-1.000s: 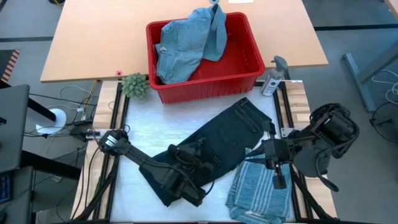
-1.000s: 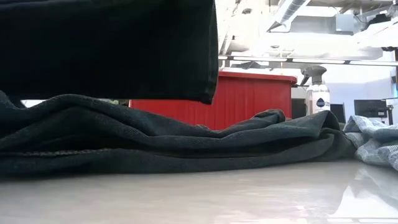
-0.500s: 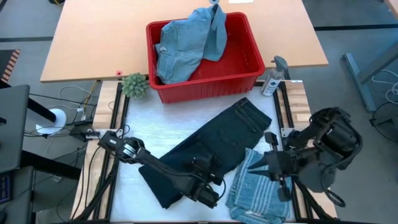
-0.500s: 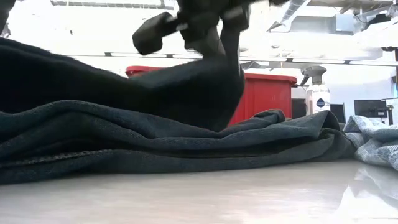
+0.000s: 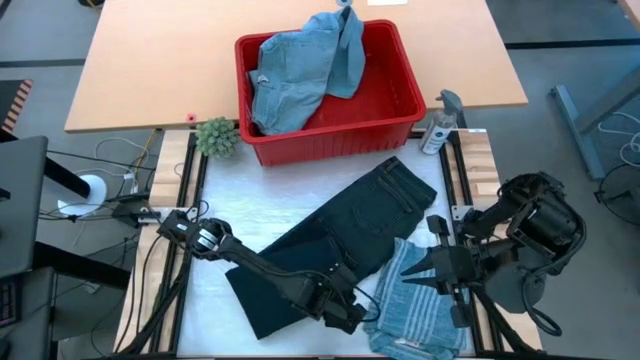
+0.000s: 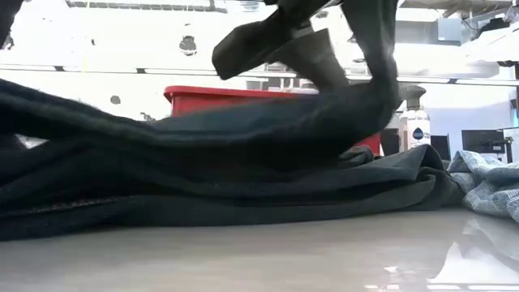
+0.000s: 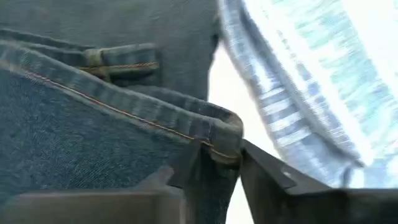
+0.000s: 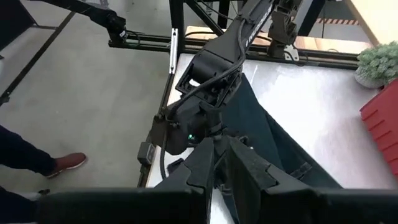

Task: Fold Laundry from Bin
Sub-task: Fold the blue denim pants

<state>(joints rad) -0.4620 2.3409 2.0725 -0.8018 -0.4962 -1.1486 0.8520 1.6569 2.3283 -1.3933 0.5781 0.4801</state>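
Note:
The dark navy trousers (image 5: pixel 350 225) lie slantwise across the white table, their near part doubled over. My left gripper (image 5: pixel 348 312) is low over their near right end and opening on a corner of them (image 7: pixel 221 171). The blue-grey striped cloth (image 5: pixel 415 300) lies crumpled at the near right. High above it, my right gripper (image 5: pixel 420 275) is slightly open and holds nothing (image 8: pixel 221 165). The red bin (image 5: pixel 330 148) stands at the far edge with light blue denim pieces (image 5: pixel 300 70) piled in it. My left gripper has the corner of a thick stitched edge of the trousers (image 7: pixel 217 146) between its two fingers. The fingers slant down from the table's left. The upper layer (image 6: pixel 243 122) slopes down from the gripper and lies slack on the layer beneath.
A spray bottle (image 5: pixel 438 125) stands to the right of the bin and a small green plant (image 5: pixel 217 135) to its left. A wooden table (image 5: pixel 150 70) lies beyond. On the floor past the table's near edge a person's shoe (image 8: pixel 62 163) shows.
My left gripper has gone down and toward the table's right edge, tipping its fingers downward, with the trousers' end in its hold. The carried layer, which hung high above the table, has sunk onto the layer beneath. My right arm has shifted slightly toward the near edge.

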